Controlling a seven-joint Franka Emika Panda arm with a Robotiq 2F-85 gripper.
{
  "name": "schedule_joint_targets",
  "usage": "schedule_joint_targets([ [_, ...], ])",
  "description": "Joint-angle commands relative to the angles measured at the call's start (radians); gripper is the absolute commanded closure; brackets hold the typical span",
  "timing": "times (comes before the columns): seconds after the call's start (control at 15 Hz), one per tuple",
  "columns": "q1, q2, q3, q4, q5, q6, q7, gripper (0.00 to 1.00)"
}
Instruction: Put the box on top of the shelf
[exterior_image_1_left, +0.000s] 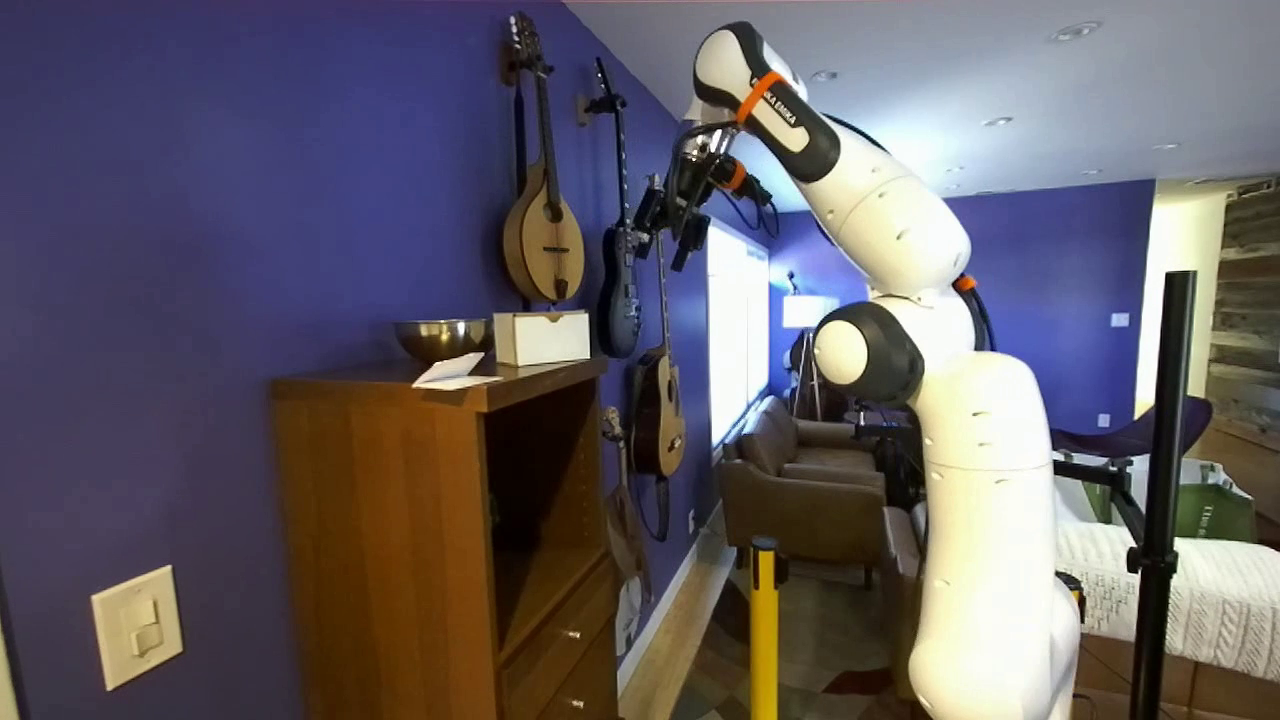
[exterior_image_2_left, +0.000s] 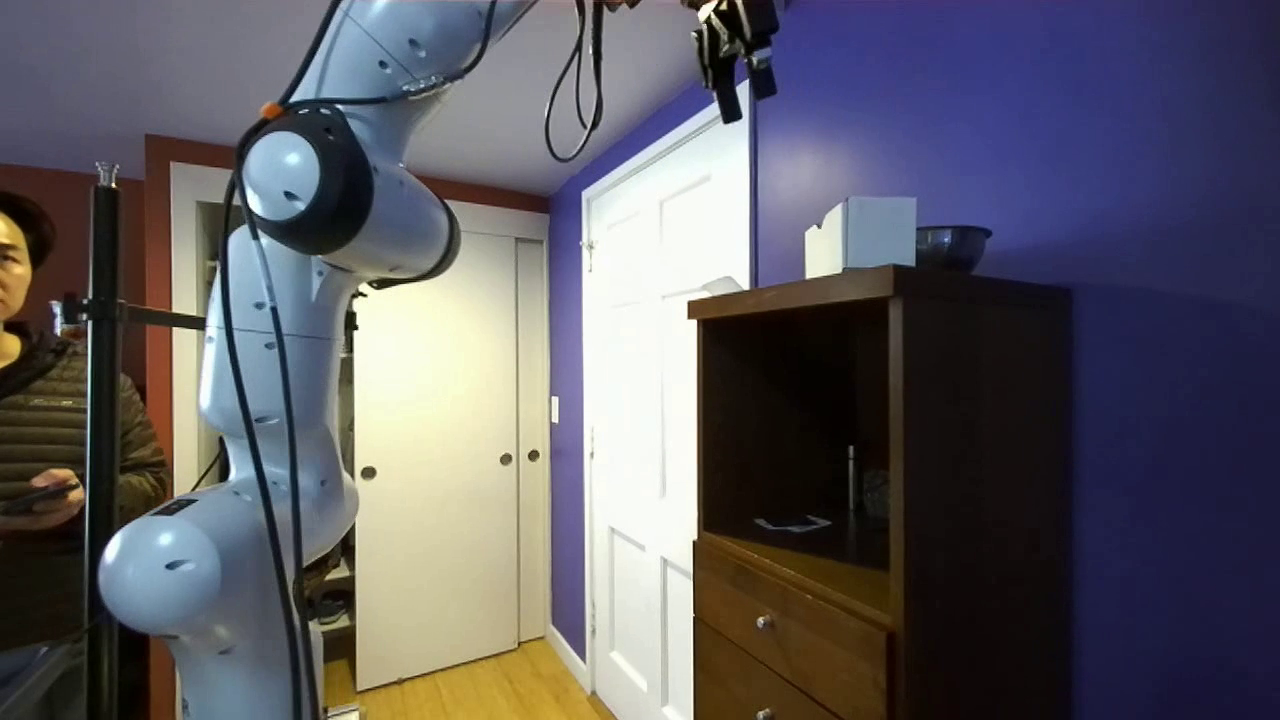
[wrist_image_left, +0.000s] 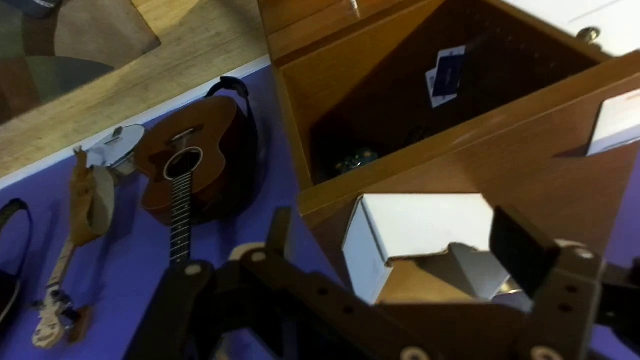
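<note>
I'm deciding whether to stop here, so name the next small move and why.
Probably just back the tool farther away: the box already stands on top of the shelf, and the tool hangs open and higher, apart from the box.

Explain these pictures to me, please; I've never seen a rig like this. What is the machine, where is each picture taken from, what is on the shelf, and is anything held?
The machine is a white robot arm; its black end effector does the grasping. Two pictures look on from outside the robot, from different places. The third is taken from its wrist, so the dark fingers loom large in front. On top of the brown wooden shelf sit a white cardboard box, open at the top, a metal bowl and a folded white paper. Nothing is held: the end effector is open and hangs higher than the box, not touching it.
</note>
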Motion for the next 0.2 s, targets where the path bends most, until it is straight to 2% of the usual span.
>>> schedule_joint_targets([
  [0.0, 0.014, -0.14, 0.023, -0.198, 0.117, -0.005, -0.042, 0.0],
  [0.07, 0.023, -0.17, 0.03, -0.248, 0.136, -0.004, -0.06, 0.0],
  [0.13, 0.008, -0.079, 0.014, -0.098, 0.088, -0.02, -0.033, 0.0],
])
